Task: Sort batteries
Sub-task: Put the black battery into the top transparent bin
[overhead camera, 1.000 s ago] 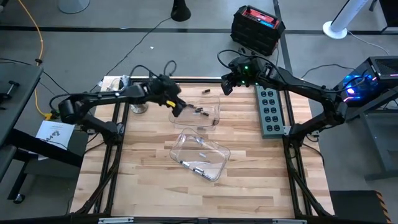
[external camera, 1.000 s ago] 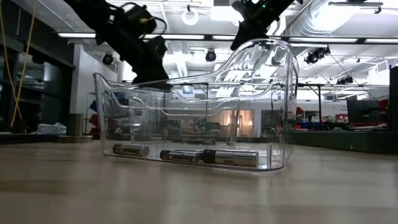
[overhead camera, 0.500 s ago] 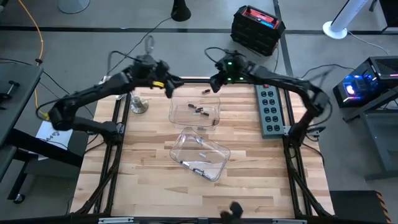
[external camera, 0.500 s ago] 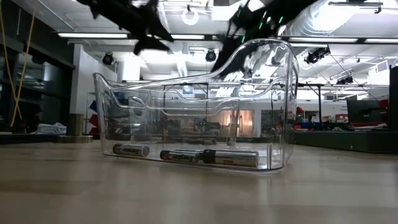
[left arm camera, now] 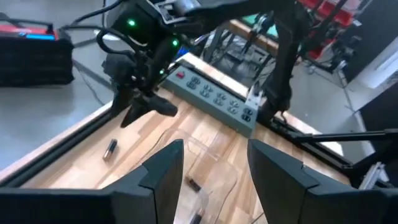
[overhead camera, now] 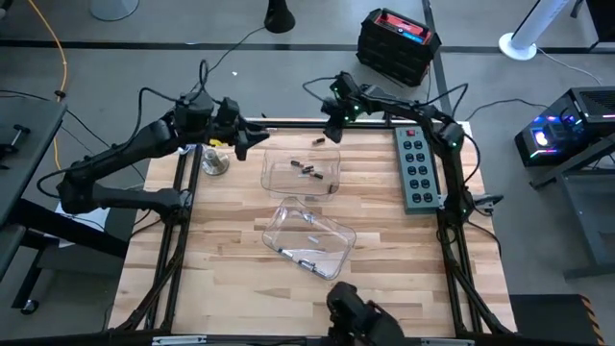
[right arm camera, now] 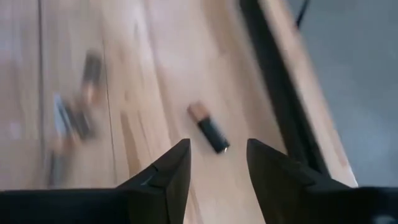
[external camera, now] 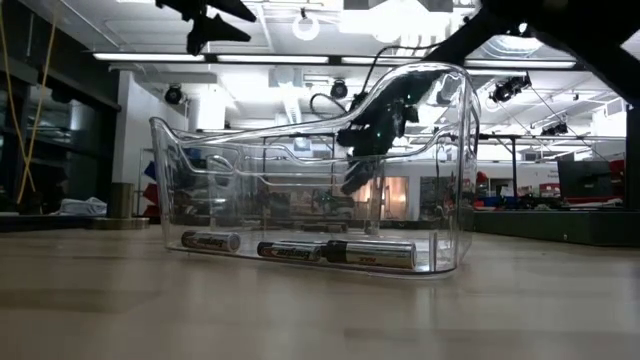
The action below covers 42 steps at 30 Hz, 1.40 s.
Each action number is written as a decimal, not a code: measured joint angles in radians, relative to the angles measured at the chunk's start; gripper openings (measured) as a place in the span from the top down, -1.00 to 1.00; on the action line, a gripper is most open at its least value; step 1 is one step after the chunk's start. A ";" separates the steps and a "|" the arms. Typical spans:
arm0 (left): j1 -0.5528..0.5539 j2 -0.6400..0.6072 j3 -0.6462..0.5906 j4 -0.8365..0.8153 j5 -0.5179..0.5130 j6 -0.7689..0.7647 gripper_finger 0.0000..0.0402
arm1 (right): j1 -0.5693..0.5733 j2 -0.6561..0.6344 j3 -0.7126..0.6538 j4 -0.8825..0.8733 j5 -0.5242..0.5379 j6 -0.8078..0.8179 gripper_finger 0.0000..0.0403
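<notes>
Two clear trays lie on the wooden table. The far tray (overhead camera: 301,174) holds a few small batteries (overhead camera: 306,172). The near tray (overhead camera: 309,239) has three batteries (external camera: 300,249) lying on its floor. One loose dark battery with a copper end (right arm camera: 209,135) lies on the table near the far edge (overhead camera: 320,140). My right gripper (right arm camera: 214,168) is open and hovers well above this battery, without touching it (overhead camera: 330,125). My left gripper (left arm camera: 211,171) is open and raised near the table's far left corner (overhead camera: 255,136).
A grey power strip (overhead camera: 417,170) lies along the table's right edge. A silvery round object (overhead camera: 213,164) sits at the left edge. A dark shape (overhead camera: 360,322) shows at the near edge. Bare wood lies left and right of the trays.
My left gripper has drawn back from over the far tray toward the table's far left corner and risen. My right gripper has swung left along the far edge and come down toward the loose battery. A dark shape has come in at the near edge.
</notes>
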 joint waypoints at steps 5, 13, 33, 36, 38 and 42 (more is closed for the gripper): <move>-0.080 0.000 0.000 -0.026 -0.110 -0.024 0.14 | 0.017 0.128 0.117 -0.154 0.009 -0.215 0.28; -0.145 0.000 0.000 -0.037 -0.224 -0.061 0.14 | 0.067 0.264 0.230 -0.183 0.053 -0.377 0.28; -0.168 -0.003 0.000 -0.058 -0.273 -0.038 0.14 | 0.060 0.183 0.364 -0.220 0.124 -0.290 0.46; -0.168 -0.003 0.000 -0.058 -0.271 -0.038 0.14 | 0.071 0.180 0.334 -0.143 0.115 -0.284 0.48; -0.168 -0.003 0.000 -0.058 -0.268 -0.038 0.14 | 0.074 0.179 0.314 -0.134 0.114 -0.278 0.52; -0.172 -0.003 0.000 -0.058 -0.266 -0.047 0.14 | 0.073 0.181 0.289 -0.154 0.058 -0.275 0.73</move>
